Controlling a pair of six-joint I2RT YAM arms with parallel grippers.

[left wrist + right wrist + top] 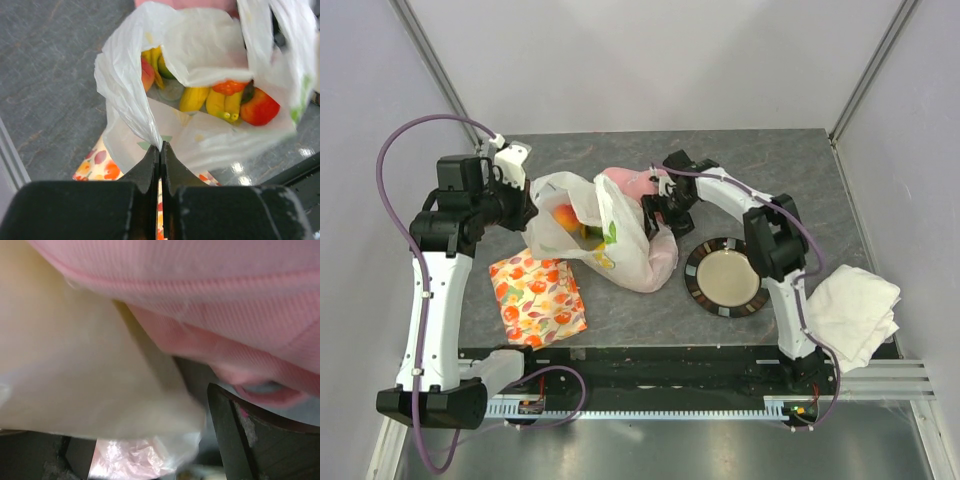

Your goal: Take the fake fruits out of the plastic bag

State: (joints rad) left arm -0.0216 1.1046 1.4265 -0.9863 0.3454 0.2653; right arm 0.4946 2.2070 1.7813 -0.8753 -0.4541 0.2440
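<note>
Nearest the top camera runs the rail (650, 405) that your arms bolt to. Beyond it the bag (610, 240) lies mid-table, its mouth toward the left gripper (523, 207), with fruits (575, 220) showing inside. A flowered cloth (537, 297) lies just in front of the bag and a plate (724, 277) to its right. A white cloth (855, 312) sits at the right edge. A pink cap (630, 181) lies behind the bag, beside the right gripper (657, 212).

Your left wrist view adds the grip: the jaws are pressed together, pinching the bag's rim, with bananas (220, 103) and a red fruit (260, 107) deeper in.

Your right wrist view is crowded by bag film and cap. One finger (240, 435) stands well to the right, so the jaws are spread, with film between them.
</note>
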